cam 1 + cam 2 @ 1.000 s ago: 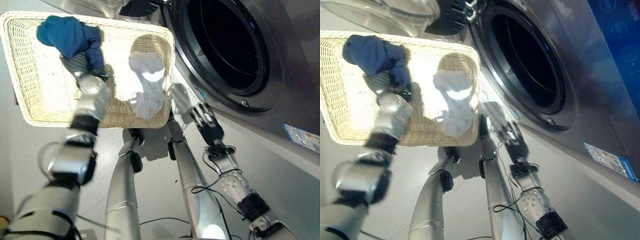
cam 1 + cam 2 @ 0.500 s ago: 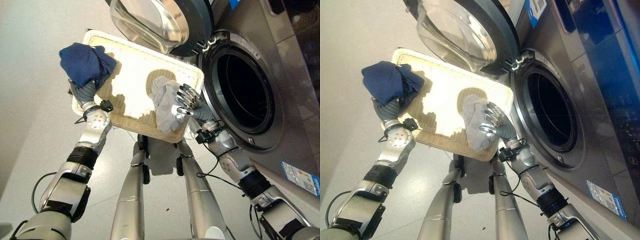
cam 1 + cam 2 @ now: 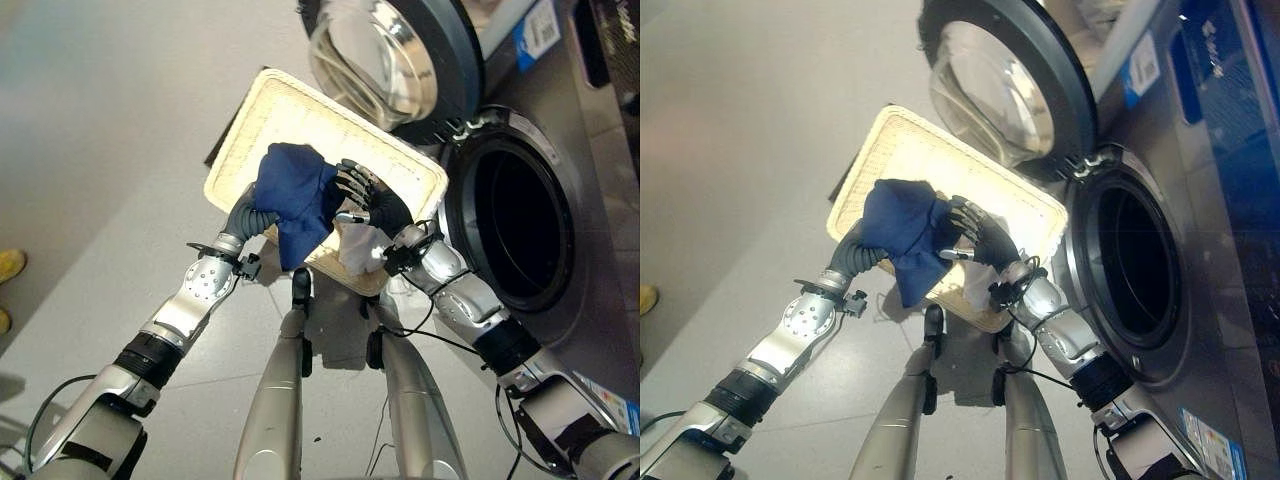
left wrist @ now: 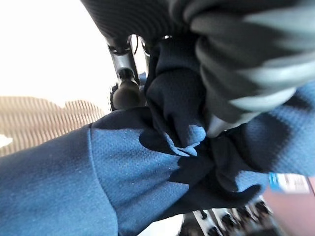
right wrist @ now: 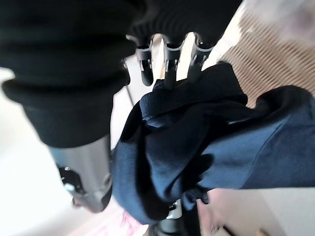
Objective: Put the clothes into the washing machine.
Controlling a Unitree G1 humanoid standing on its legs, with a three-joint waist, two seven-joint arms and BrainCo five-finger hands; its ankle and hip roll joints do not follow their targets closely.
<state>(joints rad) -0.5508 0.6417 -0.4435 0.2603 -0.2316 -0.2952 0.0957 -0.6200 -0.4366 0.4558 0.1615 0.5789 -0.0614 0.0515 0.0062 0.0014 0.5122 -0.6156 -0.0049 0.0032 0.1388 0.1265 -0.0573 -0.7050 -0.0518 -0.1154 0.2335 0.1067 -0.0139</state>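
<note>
Blue garment [image 3: 295, 195] bunched in left hand [image 4: 231, 64], right hand [image 3: 368, 200] seemingly touching it.

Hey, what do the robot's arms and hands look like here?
Both arms are silver-grey metal with black bands at the joints. The left hand and right hand have dark ribbed covers over the wrist and back; the right hand has silver fingers with dark tips.

The right hand [image 5: 166, 61], its dark ribbed cover in the foreground and its silver fingers [image 5: 167, 69] extended with their dark tips touching a bunched dark blue garment [image 5: 206, 147], reaches over the woven wicker basket [image 5: 256, 54].
</note>
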